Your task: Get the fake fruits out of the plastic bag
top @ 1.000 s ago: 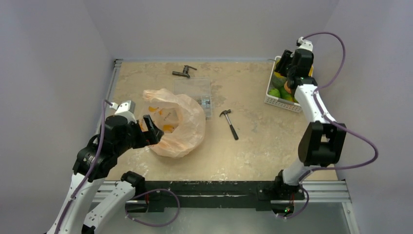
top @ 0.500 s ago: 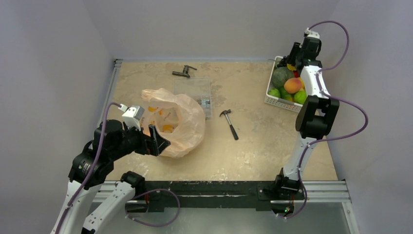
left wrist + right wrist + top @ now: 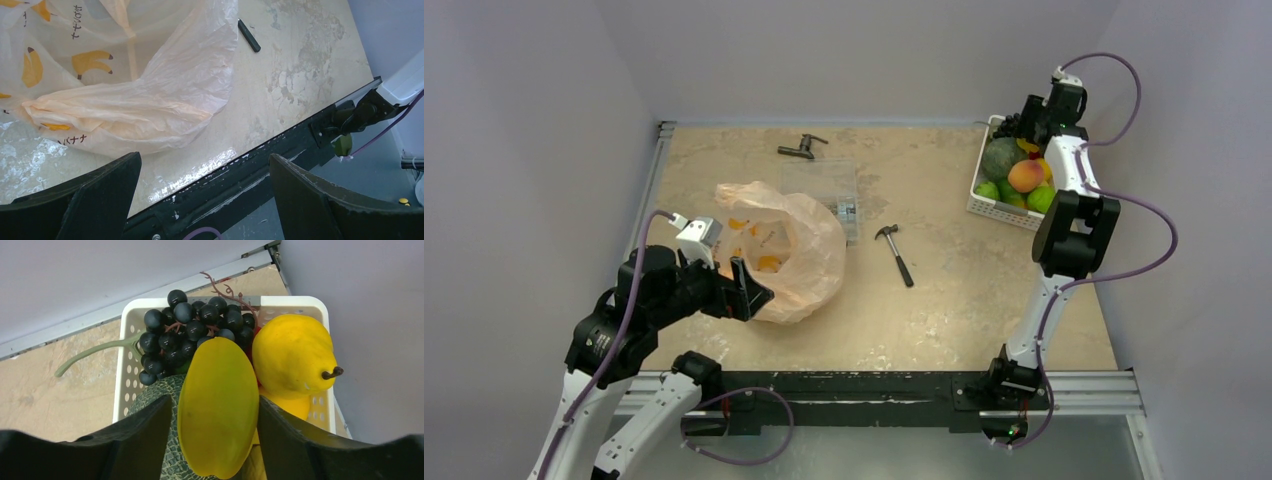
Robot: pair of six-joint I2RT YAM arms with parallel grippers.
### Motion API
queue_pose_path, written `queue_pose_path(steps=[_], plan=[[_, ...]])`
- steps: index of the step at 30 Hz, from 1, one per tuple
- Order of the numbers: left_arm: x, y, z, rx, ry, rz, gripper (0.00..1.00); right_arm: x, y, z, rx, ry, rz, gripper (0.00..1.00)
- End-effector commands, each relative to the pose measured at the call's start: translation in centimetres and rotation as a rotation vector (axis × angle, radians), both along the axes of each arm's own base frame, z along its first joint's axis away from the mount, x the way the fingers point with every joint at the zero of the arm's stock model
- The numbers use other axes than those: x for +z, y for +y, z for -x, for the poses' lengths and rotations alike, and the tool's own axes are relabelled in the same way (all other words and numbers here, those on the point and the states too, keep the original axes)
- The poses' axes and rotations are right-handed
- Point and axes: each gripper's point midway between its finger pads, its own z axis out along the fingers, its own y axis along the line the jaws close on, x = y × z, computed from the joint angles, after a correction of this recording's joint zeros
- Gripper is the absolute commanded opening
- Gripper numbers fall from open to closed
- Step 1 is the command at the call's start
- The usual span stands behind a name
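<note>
The peach-orange plastic bag [image 3: 786,250] lies crumpled on the table's left half, and I see no fruit in it. In the left wrist view the bag [image 3: 125,90] shows only printed orange marks. My left gripper [image 3: 749,290] [image 3: 205,157] is open and empty at the bag's near edge. The fake fruits lie in a white basket [image 3: 976,205]: a peach [image 3: 1024,175] and green balls [image 3: 1041,198]. My right gripper [image 3: 1027,128] [image 3: 214,400] hovers over the basket, open, its jaws either side of a yellow-green fruit [image 3: 217,410] with a gap on the left.
The basket [image 3: 125,365] also holds black grapes [image 3: 195,330], a yellow pear [image 3: 292,357] and a dark green melon [image 3: 162,405]. A hammer [image 3: 894,253], a clear parts box [image 3: 824,185] and a dark tool [image 3: 801,148] lie mid-table. The walls stand close behind the basket.
My right arm has come down and drawn back toward the basket's far corner, uncovering the fruits. My left gripper has shifted nearer along the bag's edge. Little has moved in the last half second.
</note>
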Motion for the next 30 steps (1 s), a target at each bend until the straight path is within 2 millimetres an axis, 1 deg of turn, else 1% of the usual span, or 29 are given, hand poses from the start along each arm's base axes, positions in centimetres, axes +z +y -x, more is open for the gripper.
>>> queue_pose_path(steps=[1,4,8,11,18,23,30], plan=[[0.3,-0.3,-0.2,-0.005,-0.015,0.021,1.00,1.8,0.4,-0.7,0.036,-0.048,-0.009,0.64],[0.2,-0.2,-0.2,-0.003,-0.011,0.017,1.00,1.9,0.4,-0.8,0.041,-0.055,-0.015,0.70],[0.1,-0.2,-0.2,-0.004,-0.009,0.016,1.00,2.3,0.3,-1.0,0.039,-0.059,-0.014,0.73],[0.0,-0.3,-0.2,-0.006,-0.003,0.016,1.00,2.7,0.0,-0.8,0.018,-0.055,-0.005,0.79],[-0.1,-0.4,-0.2,-0.012,-0.002,0.020,1.00,4.6,-0.4,-0.2,-0.008,-0.075,0.016,0.88],[-0.1,-0.4,0.0,-0.014,-0.003,0.021,1.00,5.2,-0.5,-0.2,-0.008,-0.080,0.019,0.90],[-0.1,-0.4,0.2,-0.019,0.000,0.022,1.00,4.5,-0.5,-0.1,-0.009,-0.064,0.015,0.91]])
